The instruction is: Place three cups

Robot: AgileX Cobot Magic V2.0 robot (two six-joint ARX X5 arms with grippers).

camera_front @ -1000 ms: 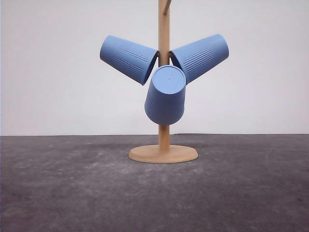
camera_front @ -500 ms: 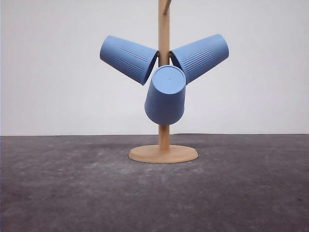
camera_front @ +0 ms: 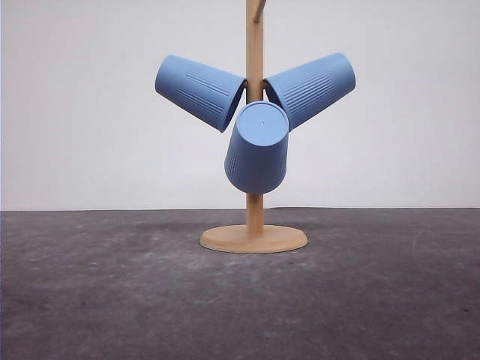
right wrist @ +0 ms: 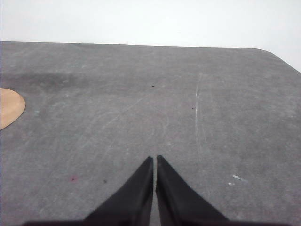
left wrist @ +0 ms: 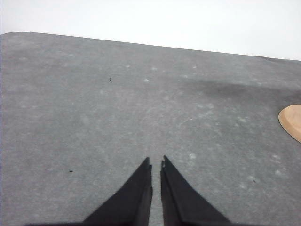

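Note:
Three light-blue ribbed cups hang on a wooden stand (camera_front: 254, 60) in the front view. One cup (camera_front: 198, 91) tilts out to the left, another cup (camera_front: 312, 88) tilts out to the right, and the last cup (camera_front: 257, 148) hangs in front with its flat base toward the camera. My left gripper (left wrist: 155, 163) hovers shut over bare grey table, holding nothing. My right gripper (right wrist: 154, 159) is shut over the table too, with nothing in it. Both grippers are away from the stand.
The stand's round wooden base (camera_front: 253, 238) rests at the middle of the dark grey table (camera_front: 112, 300). Its edge shows in the left wrist view (left wrist: 291, 121) and the right wrist view (right wrist: 9, 107). A white wall stands behind.

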